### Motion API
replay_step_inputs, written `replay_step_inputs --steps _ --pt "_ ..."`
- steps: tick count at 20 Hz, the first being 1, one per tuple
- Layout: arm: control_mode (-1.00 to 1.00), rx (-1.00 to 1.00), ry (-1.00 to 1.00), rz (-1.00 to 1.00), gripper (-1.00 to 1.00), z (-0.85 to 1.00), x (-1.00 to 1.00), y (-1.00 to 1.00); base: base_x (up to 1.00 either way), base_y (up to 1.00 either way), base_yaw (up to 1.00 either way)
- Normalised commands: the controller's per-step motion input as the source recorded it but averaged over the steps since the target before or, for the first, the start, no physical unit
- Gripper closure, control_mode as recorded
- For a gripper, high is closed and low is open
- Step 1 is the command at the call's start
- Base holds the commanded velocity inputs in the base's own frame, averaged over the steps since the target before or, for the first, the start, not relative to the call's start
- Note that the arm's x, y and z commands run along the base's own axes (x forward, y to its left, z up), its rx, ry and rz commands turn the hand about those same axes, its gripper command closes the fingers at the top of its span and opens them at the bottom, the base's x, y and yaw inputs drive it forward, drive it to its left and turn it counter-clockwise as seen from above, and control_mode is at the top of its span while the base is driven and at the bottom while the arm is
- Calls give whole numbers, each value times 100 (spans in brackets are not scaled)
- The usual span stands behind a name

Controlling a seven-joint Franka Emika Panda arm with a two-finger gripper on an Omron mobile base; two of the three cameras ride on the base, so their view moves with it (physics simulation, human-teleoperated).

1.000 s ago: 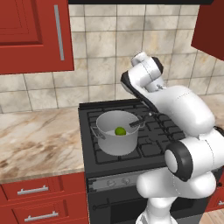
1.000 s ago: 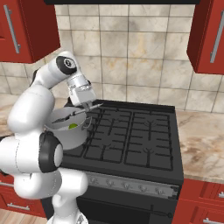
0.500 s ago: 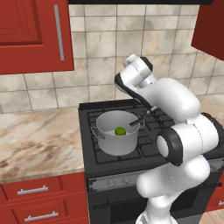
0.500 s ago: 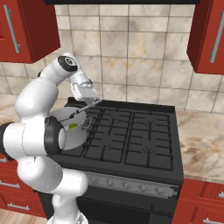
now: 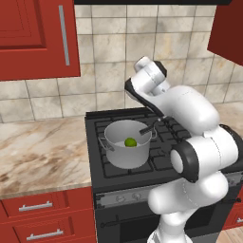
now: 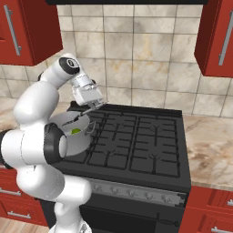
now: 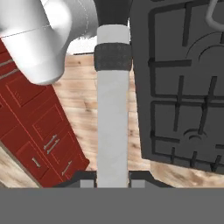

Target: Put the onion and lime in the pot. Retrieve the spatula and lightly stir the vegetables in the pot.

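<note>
Lime in the pot, spatula in the gripper

The lime [image 5: 130,142] lies in the pot [image 5: 127,153] on the stove [image 6: 136,145]. The gripper [image 6: 94,105], clenched on the spatula [image 5: 148,128] handle, holds it slanting down over the pot's rim.

Kitchen (rendered), stove [image 6: 136,136], red cabinets [image 5: 38,38]
</note>
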Motion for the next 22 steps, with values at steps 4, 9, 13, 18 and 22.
replay_step_inputs --steps 4,9,13,18,22 --pt "-100 -9 -5 0 100 -9 16 6 0 0 0" --pt "-100 -23 0 0 100 0 30 20 0 0 0" --pt "-100 -12 -3 0 100 -7 16 12 0 0 0" --pt "-100 -1 -12 1 100 -19 0 0 0 0 0" --pt "-100 -6 -5 17 100 0 24 9 0 0 0"
